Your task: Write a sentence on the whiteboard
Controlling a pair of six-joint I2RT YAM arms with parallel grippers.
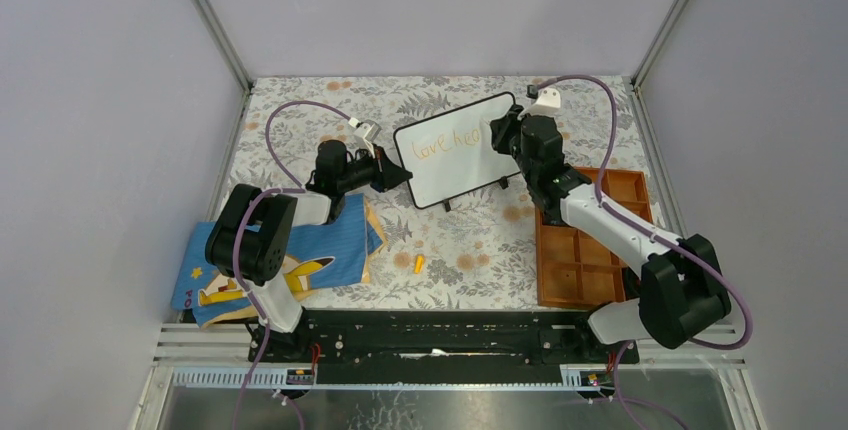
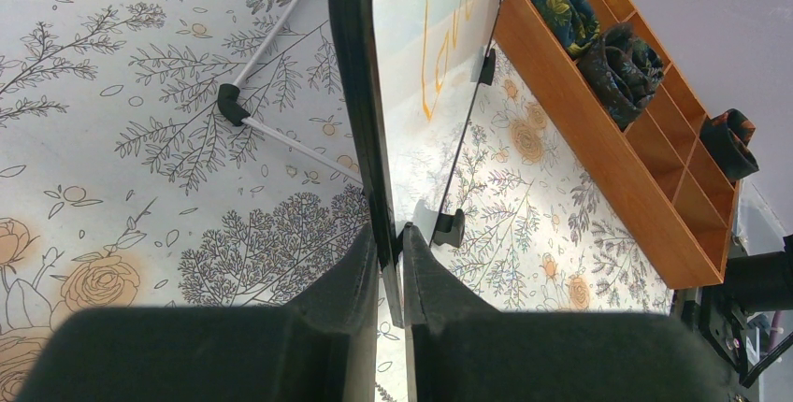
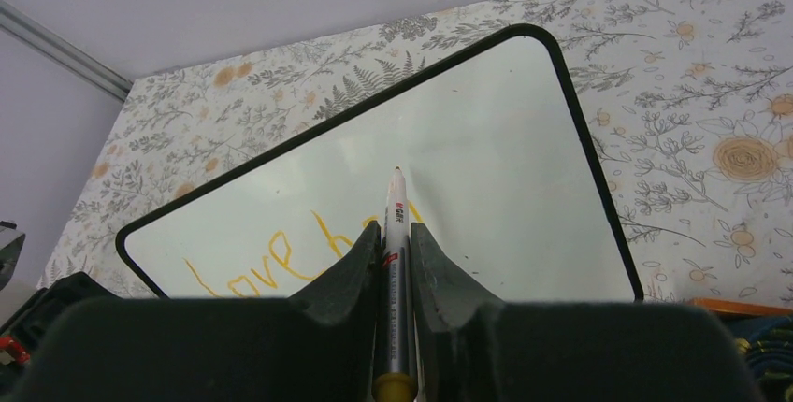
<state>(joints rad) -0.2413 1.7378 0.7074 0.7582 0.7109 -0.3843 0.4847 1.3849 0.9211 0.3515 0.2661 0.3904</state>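
The whiteboard stands tilted at the table's middle back, white with a thin black frame. Orange handwriting on it reads "love hea". My left gripper is shut on the board's left edge; in the left wrist view its jaws pinch the black frame. My right gripper is shut on a white and silver marker, whose tip is at the board face just right of the writing. The marker's orange cap lies on the table.
An orange wooden divided tray stands at the right and holds rolled dark cloths. A blue cartoon-printed cloth lies at the left front. The board's folded metal stand leg lies on the floral tablecloth behind the board.
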